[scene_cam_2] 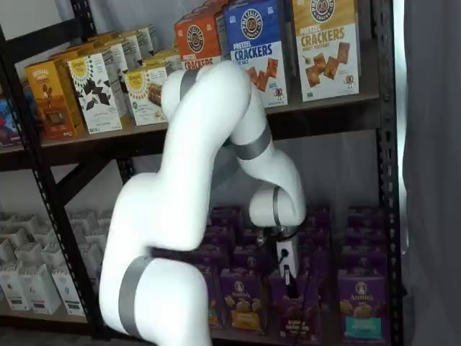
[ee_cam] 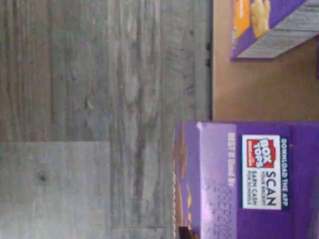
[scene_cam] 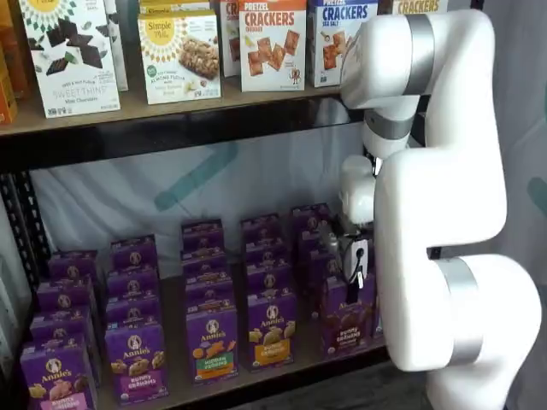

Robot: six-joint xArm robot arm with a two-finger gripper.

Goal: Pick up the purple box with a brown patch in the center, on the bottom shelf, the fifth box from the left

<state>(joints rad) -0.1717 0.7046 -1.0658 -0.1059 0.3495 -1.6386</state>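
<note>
The purple box (scene_cam: 346, 320) with the dark brown patch stands in the front row of the bottom shelf (scene_cam: 295, 369), second from the right end of the rows of purple cartons. My gripper (scene_cam: 353, 272) reaches down onto its top from the white arm. In a shelf view a black finger (scene_cam_2: 289, 277) overlaps the upper edge of the purple box (scene_cam_2: 295, 317). The fingers are shut on the box. The wrist view shows the purple box (ee_cam: 249, 179) close up from above, with its Box Tops label, beside the brown shelf board (ee_cam: 249, 89).
An orange-patch carton (scene_cam: 272, 329) stands just left of the box and a green-patch one (scene_cam: 212, 342) further left. Cracker cartons (scene_cam: 272, 43) fill the board above. A black frame post (scene_cam_2: 385, 180) rises at the right. Grey wooden floor (ee_cam: 99, 99) lies in front of the shelf.
</note>
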